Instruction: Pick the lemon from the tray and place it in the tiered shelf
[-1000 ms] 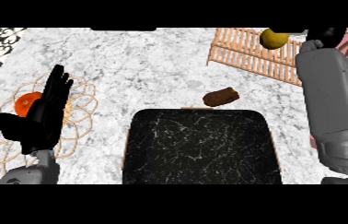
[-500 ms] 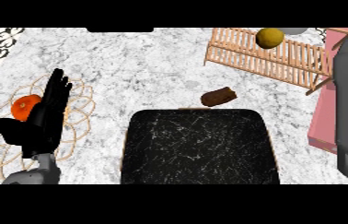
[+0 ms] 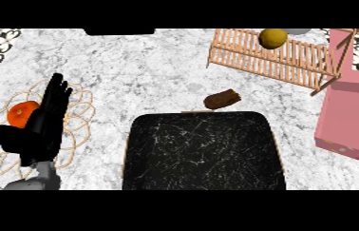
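Observation:
The yellow lemon [image 3: 273,38] lies on the slats of the wooden tiered shelf [image 3: 280,61] at the back right, and no hand touches it. The black tray [image 3: 203,151] fills the front centre and holds nothing that I can see. My left hand [image 3: 43,125] stays open at the left edge, fingers straight and pointing up, resting over a wire basket. My right hand shows nowhere in the view.
An orange [image 3: 23,114] sits in the wire basket [image 3: 79,109] at the left, partly behind my left hand. A brown lump [image 3: 222,99] lies just beyond the tray's far edge. A pink block [image 3: 340,111] stands at the right edge beside the shelf.
My grey right forearm, which stood at the right edge by the shelf, has drawn out of view. The lemon stays on the shelf. The left hand has not moved.

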`<state>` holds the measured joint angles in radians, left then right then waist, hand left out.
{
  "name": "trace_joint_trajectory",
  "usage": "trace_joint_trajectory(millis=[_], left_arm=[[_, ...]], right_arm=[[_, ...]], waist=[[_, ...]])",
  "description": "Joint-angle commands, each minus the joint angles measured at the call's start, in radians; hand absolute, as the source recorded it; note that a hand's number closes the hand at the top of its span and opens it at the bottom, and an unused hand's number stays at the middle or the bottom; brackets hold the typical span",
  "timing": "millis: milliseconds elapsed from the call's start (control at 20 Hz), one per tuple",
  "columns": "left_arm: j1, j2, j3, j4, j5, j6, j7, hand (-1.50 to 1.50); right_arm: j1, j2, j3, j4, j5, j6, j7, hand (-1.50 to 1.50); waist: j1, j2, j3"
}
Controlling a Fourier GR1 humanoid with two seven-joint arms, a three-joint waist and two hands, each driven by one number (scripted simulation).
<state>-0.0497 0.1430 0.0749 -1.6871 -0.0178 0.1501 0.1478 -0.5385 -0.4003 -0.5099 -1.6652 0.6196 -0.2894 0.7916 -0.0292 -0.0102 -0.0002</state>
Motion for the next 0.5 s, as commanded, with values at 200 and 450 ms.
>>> trace_joint_trajectory(millis=[200, 450], left_arm=[[-0.059, 0.020, 0.011, -0.019, -0.005, -0.006, 0.054, 0.00], [-0.089, 0.000, 0.021, 0.060, 0.008, -0.014, 0.026, 0.00]], right_arm=[[0.322, 0.016, -0.146, -0.386, -0.234, 0.161, 0.033, -1.50], [0.393, -0.025, -0.268, -0.450, -0.388, 0.230, 0.020, -1.50]], waist=[[0.011, 0.006, 0.000], [0.018, 0.008, 0.000]])
